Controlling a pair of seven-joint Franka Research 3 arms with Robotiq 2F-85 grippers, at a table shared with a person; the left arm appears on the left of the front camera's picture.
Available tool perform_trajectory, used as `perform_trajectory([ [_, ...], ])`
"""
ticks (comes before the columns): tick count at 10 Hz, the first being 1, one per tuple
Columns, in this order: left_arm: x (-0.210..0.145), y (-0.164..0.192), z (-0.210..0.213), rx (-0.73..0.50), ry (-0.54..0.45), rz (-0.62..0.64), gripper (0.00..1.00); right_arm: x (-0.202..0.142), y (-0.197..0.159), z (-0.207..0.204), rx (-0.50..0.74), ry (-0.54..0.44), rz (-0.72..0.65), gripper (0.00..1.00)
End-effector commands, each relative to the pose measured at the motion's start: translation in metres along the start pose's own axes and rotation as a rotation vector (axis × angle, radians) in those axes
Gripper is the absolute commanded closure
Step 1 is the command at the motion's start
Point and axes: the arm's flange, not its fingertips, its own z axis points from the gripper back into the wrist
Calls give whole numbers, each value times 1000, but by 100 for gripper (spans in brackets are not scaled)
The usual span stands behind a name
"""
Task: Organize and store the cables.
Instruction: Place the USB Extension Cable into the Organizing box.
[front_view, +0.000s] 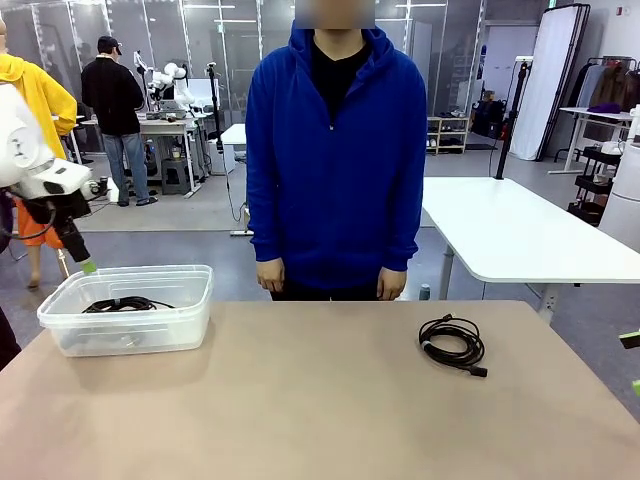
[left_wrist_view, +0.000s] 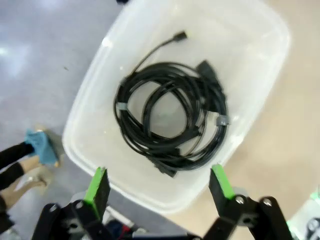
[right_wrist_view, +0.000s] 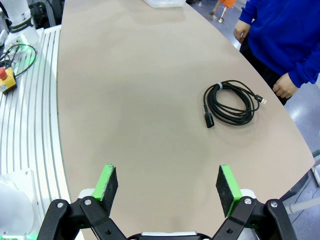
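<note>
Black coiled cables (left_wrist_view: 170, 117), two with grey ties, lie inside a clear plastic bin (left_wrist_view: 87, 107). My left gripper (left_wrist_view: 159, 184) hovers open above the bin's near rim, nothing between its green pads. In the front view the bin (front_view: 190, 300) stands at the table's far left with the cables (front_view: 125, 303) inside and the left gripper (front_view: 85, 262) just above its back left corner. One more coiled cable (front_view: 453, 343) lies on the table to the right. My right gripper (right_wrist_view: 166, 181) is open and empty, well above the table and away from that cable (right_wrist_view: 230, 102).
A person in a blue hoodie (front_view: 335, 150) stands at the far edge, hands (right_wrist_view: 285, 87) hanging down near the loose cable. The tan table (front_view: 300, 400) stretches bare between the bin and the coil. A red stop button (right_wrist_view: 5, 80) sits off the table's side.
</note>
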Motion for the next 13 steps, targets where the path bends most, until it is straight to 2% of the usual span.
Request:
perform_trajectory([
  [1, -29, -37, 12, 10, -101, 65, 0, 1, -2, 1, -6, -14, 1, 0],
  [3, -50, -57, 23, 21, -157, 119, 0, 1, -2, 1, -6, -14, 1, 0],
  [5, -74, -86, 35, -17, -210, 89, 0, 1, -2, 1, -6, -14, 1, 0],
  [9, -93, -128, 43, -43, -226, 24, 0, 0, 0, 0, 0, 0, 0, 0],
  [10, -94, -141, 38, -59, -222, 21, 0, 20, -8, -9, -7, 73, 28, 0],
  [13, -109, -169, 33, -83, -254, 39, 0, 99, -36, -83, 44, 248, 34, 0],
])
